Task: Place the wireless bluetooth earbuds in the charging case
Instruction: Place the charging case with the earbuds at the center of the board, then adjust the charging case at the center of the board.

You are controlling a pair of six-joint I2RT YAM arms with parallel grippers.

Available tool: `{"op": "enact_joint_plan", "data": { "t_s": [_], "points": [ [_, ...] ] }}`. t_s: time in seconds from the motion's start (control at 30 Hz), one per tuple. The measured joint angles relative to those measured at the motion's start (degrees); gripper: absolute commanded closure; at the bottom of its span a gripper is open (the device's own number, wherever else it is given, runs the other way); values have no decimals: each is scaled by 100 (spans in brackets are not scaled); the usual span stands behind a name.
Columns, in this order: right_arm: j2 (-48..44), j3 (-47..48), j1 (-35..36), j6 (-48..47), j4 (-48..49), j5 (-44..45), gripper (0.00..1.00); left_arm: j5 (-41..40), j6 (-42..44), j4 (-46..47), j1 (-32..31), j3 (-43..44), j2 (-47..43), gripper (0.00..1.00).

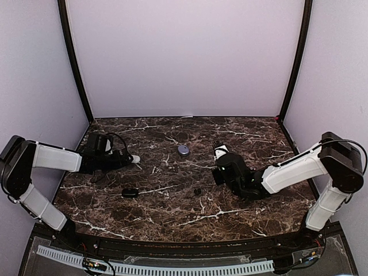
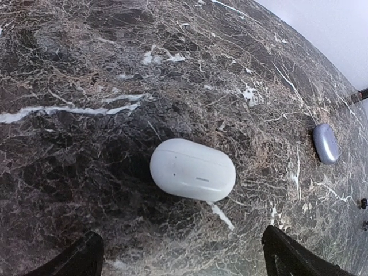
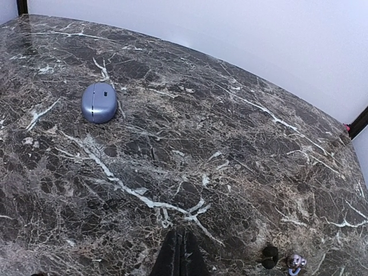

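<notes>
A closed white charging case (image 2: 192,169) lies flat on the marble, just ahead of my left gripper (image 2: 184,261). That gripper is open, its two black fingertips (image 2: 80,259) wide apart at the bottom corners with nothing between them. From above, the white case (image 1: 135,158) sits right at the tip of the left gripper (image 1: 126,158). A closed purple case (image 1: 183,149) lies mid-table. A black earbud (image 3: 269,256) and a purple earbud (image 3: 296,263) lie to the right of my right gripper (image 3: 181,253), which is shut and empty. One black earbud (image 1: 197,191) shows from above.
A dark pebble-shaped case (image 1: 130,192) lies at the front left of the marble table (image 1: 172,221). The purple case (image 3: 99,102) also shows far left of the right gripper. White walls and black corner posts (image 1: 75,63) bound the table.
</notes>
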Motion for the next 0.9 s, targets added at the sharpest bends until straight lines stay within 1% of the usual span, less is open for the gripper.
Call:
{"op": "enact_joint_plan", "data": {
  "t_s": [0.13,0.2,0.27,0.4,0.47,0.6,0.77,0.9],
  "points": [
    [-4,0,0,-20,4,-2,100,-188,37,-509,-138,-116,-413,1],
    [-4,0,0,-20,7,-20,100,-334,7,-807,-341,-170,-549,1],
    [-4,0,0,-17,7,-63,100,-531,-127,-1202,-688,-225,-723,2],
    [-4,0,0,-17,2,-142,100,-566,-509,-1639,-1047,-492,-1239,6],
    [-4,0,0,-17,2,-166,100,-468,-682,-1711,-1058,-791,-1665,7],
    [-9,-2,0,-17,0,-188,100,-20,-743,-1733,-1058,-1198,-2258,7],
    [-59,-2,0,-17,0,-267,100,595,-734,-1692,-1064,-1237,-2304,8],
    [-74,-4,0,-22,-2,-330,100,925,-737,-1580,-1064,-1237,-2155,12]
  ]
}}
